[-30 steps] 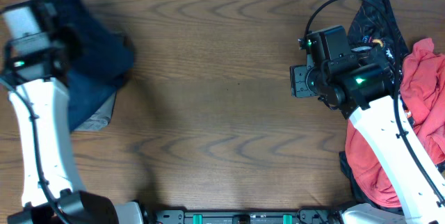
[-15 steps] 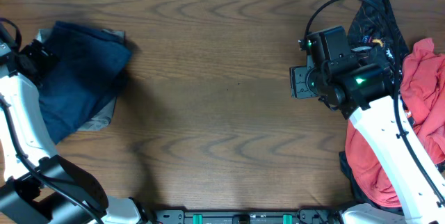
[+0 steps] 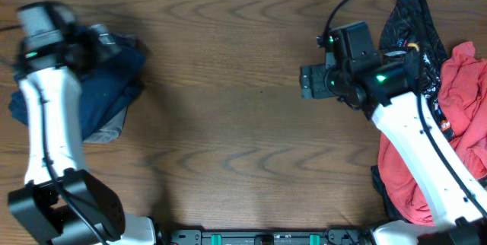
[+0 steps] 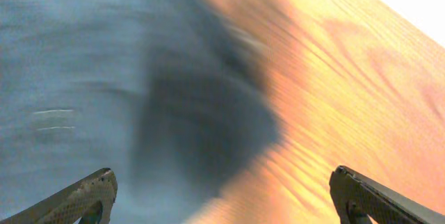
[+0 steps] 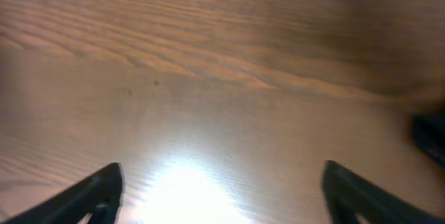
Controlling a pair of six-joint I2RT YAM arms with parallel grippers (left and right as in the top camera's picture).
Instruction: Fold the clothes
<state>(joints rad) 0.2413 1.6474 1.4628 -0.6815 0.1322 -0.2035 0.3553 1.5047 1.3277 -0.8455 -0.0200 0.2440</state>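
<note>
Jaws on both my arms stand spread wide and hold nothing. Through the left wrist camera my two fingertips [image 4: 83, 196] sit in the lower corners of the frame, far apart, with only blurred cloth and wood in the space between them. That cloth is the dark blue garment [image 4: 83, 78], filling the left half of that view, and the wooden table [image 4: 361, 78] runs down the right half. From overhead, my left arm [image 3: 47, 116] reaches up the left edge, and the left jaws hang over the same blue garment [image 3: 110, 85] in the upper left, where it lies bunched on the table [image 3: 228, 123] with a grey piece [image 3: 106, 132] showing at its lower edge. My right arm [image 3: 411, 131] stretches to the upper right, and its jaws hang over bare wood, well apart from any cloth. Behind it a red garment [image 3: 466, 85] lies heaped along the right edge, with a black garment [image 3: 415, 17] above it in the top right corner.
</note>
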